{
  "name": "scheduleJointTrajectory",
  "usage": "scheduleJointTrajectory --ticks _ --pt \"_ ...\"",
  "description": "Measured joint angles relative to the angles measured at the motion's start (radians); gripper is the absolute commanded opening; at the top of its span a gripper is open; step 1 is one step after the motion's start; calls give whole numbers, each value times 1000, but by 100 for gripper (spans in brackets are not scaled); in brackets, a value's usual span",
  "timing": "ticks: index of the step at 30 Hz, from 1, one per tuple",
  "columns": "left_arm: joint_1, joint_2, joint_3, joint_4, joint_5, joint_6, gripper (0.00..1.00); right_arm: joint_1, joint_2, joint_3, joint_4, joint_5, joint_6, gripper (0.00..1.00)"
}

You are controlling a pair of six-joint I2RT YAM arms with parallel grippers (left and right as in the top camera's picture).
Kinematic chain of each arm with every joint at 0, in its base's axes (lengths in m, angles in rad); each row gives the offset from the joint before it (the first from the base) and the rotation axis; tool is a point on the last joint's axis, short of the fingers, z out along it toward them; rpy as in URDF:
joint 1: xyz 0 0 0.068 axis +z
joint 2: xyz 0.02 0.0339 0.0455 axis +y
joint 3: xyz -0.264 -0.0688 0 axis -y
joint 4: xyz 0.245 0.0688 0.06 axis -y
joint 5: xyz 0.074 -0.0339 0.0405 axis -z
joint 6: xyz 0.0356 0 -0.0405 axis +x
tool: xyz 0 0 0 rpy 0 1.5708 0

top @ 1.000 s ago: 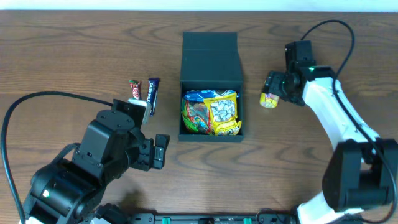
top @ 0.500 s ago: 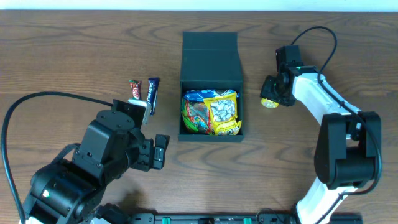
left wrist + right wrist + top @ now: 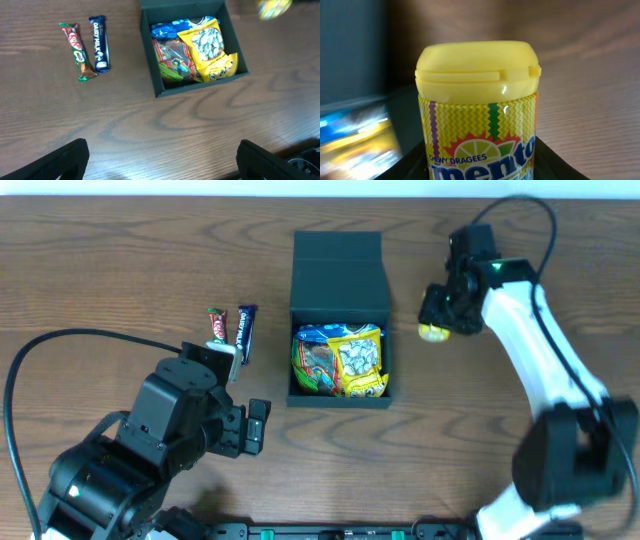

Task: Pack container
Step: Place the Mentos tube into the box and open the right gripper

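The wooden table [image 3: 150,120] has a dark, streaky grain. Ahead of the left gripper [image 3: 162,167] and off to its left lie two bars side by side, nearly touching, long sides together: a red KitKat bar [image 3: 77,51] on the outside and a blue Dairy Milk bar [image 3: 99,44] on the side nearer the gripper's midline. Straight ahead of that gripper, slightly to its right, snack packets are crowded together: a yellow packet [image 3: 212,52] printed with seeds, a green-and-red packet [image 3: 172,65] beside it, and a blue packet [image 3: 175,29] beyond both. A yellow Mentos bottle [image 3: 477,100] lies on its side between the right gripper's [image 3: 480,167] fingers, flip lid closed, label reading "chewy dragees".
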Motion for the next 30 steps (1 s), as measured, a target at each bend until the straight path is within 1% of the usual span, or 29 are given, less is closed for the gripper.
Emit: scheduleJointTrajectory --ticks 3,5,8,12,17,22,23,24,25,26,27,30 --pt "0 0 0 -1 0 0 95 121 -140 25 -17 -19 -6 6" --pt "0 -3 0 6 0 0 95 234 -182 30 -17 -35 -3 6" --pt "0 -23 0 9 8 0 95 381 -165 10 13 -58 23 7" --pt "0 -77 0 -9 19 0 95 500 -98 -33 52 -61 77 8" --pt "0 -132 0 -43 21 0 95 566 6 -44 73 -33 121 9" --pt "0 -138 0 -61 23 0 95 565 93 -46 62 6 138 10" --pt "0 -138 0 -61 23 0 95 563 106 -47 57 10 140 14" --pt "0 -138 0 -61 23 0 95 562 116 -47 54 18 142 29" --pt "0 -138 0 -61 23 0 95 562 126 -47 53 27 142 48" --pt "0 -138 0 -61 23 0 95 561 135 -48 53 35 142 65" --pt "0 -138 0 -61 23 0 95 560 143 -48 53 42 148 70" --pt "0 -138 0 -61 23 0 95 558 146 -50 54 55 153 77"
